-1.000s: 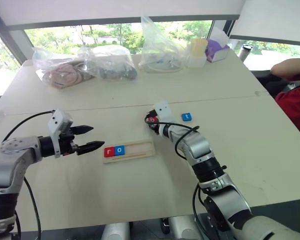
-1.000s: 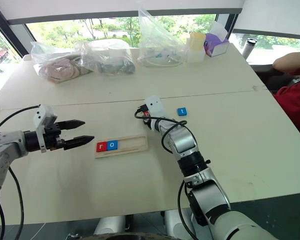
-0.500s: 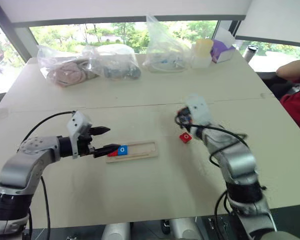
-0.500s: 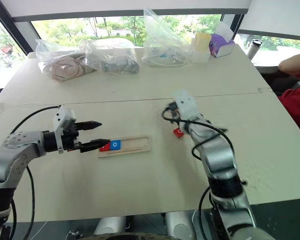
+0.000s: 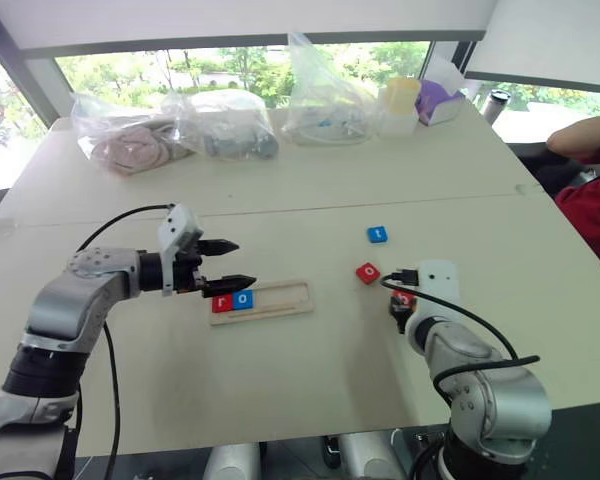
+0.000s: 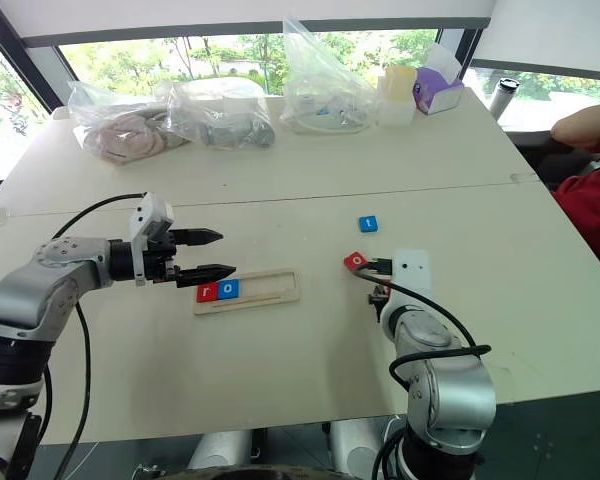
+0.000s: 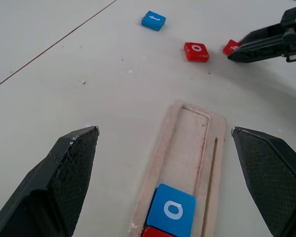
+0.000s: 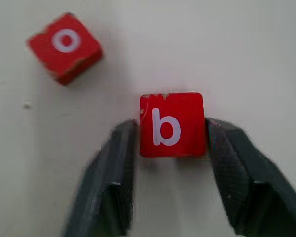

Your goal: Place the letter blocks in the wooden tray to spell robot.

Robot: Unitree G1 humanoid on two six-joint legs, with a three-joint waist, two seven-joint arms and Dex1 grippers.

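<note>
From the head, the right claw (image 5: 401, 312) has pulled back toward the robot, leaving a red o block (image 5: 368, 272) beside the blue t (image 5: 377, 234). The tray (image 5: 280, 301) holds r and o. At the left wrist, the left claw (image 7: 165, 163) gapes over the tray. At the right wrist, fingers (image 8: 119, 168) flank the red b (image 8: 172, 124); gripped or freed, I cannot tell.

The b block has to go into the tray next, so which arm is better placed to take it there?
Probably the right. The right gripper already has its fingers either side of the red b block on the table. The left gripper hovers open over the wooden tray, far from that block.
</note>
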